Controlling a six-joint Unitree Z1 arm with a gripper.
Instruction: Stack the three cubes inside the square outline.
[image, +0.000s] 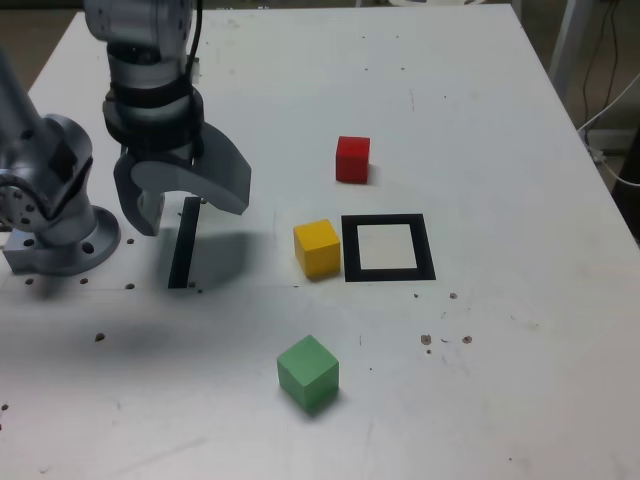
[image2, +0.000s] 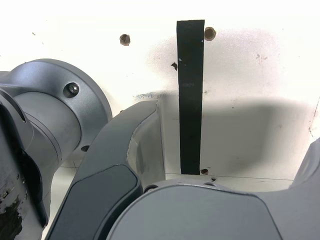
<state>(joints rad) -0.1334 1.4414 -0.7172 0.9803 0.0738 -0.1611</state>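
Observation:
Three cubes lie apart on the white table in the exterior view. The red cube (image: 352, 158) is farthest back. The yellow cube (image: 318, 247) rests against the left side of the square outline (image: 388, 247), whose white interior holds nothing. The green cube (image: 308, 372) sits nearest the front. My gripper (image: 190, 212) hangs at the exterior view's left, well away from all cubes, open with nothing between its fingers. In the wrist view the gripper (image2: 232, 127) stands open over bare table, and no cube shows there.
A straight black tape strip (image: 184, 243) (image2: 190, 95) lies under the gripper. The arm's grey base (image: 60, 215) (image2: 55, 110) stands just beside it. Small holes and dark specks dot the table (image: 500, 380). Cables (image: 610, 120) hang past the table's right edge.

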